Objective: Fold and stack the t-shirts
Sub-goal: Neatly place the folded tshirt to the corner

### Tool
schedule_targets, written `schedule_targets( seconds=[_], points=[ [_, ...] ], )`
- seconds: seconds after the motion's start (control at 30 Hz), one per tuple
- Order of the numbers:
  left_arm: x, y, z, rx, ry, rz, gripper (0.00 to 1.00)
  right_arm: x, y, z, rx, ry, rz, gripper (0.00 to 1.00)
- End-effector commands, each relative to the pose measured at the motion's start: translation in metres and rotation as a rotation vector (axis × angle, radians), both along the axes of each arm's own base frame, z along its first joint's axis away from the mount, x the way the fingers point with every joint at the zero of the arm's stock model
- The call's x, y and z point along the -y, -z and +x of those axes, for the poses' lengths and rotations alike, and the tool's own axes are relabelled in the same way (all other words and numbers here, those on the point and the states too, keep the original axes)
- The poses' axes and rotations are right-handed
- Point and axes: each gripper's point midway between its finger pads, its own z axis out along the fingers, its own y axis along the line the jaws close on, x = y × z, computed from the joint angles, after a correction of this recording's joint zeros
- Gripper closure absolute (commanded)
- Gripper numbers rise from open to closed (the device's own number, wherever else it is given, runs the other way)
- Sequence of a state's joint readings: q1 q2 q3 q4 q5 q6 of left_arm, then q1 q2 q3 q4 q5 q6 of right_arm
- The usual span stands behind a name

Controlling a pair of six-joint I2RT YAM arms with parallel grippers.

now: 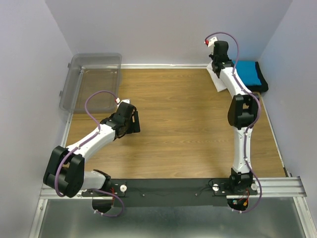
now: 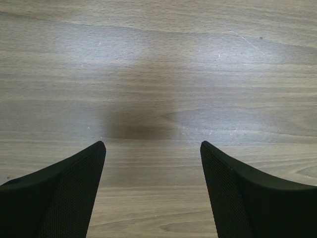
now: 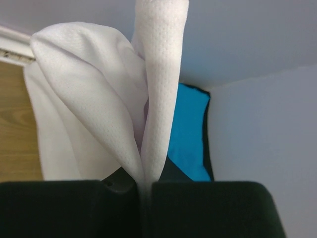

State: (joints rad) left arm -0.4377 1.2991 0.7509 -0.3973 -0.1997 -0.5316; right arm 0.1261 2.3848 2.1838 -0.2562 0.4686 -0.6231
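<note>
My right gripper (image 1: 216,63) is at the far right corner, shut on the white t-shirt (image 3: 99,114), whose folds rise from the closed jaws in the right wrist view. A bit of the white t-shirt (image 1: 218,83) shows beside the arm in the top view. The blue t-shirt (image 1: 247,74) lies folded on the black t-shirt (image 1: 261,85) in that corner; both also show in the right wrist view, blue (image 3: 187,134) and black (image 3: 207,144). My left gripper (image 1: 132,122) is open and empty just above bare wood, its fingers (image 2: 74,188) wide apart.
A clear plastic bin (image 1: 91,82) stands tilted at the far left corner. The wooden table (image 1: 178,124) is walled by grey panels on three sides. A metal rail (image 1: 173,188) runs along the near edge.
</note>
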Motion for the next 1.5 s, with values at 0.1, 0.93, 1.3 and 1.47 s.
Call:
schedule_targets(
  seconds=[0.1,0.93,1.3,1.47],
  points=[
    [-0.001,-0.005,0.000,0.004,0.010,-0.001,0.15,0.038,-0.046,0.006,0.083,0.052,-0.071,0.92],
    [0.007,0.002,0.007,-0.043,0.056,0.013,0.15,0.145,-0.017,0.017,0.071,0.207,-0.276,0.90],
    [0.012,0.006,0.008,-0.064,0.091,0.009,0.15,0.167,-0.029,0.013,0.224,0.266,-0.502,0.80],
    [0.014,0.006,0.010,-0.068,0.099,0.008,0.15,0.170,-0.012,0.017,0.196,0.266,-0.526,0.72]
  ],
)
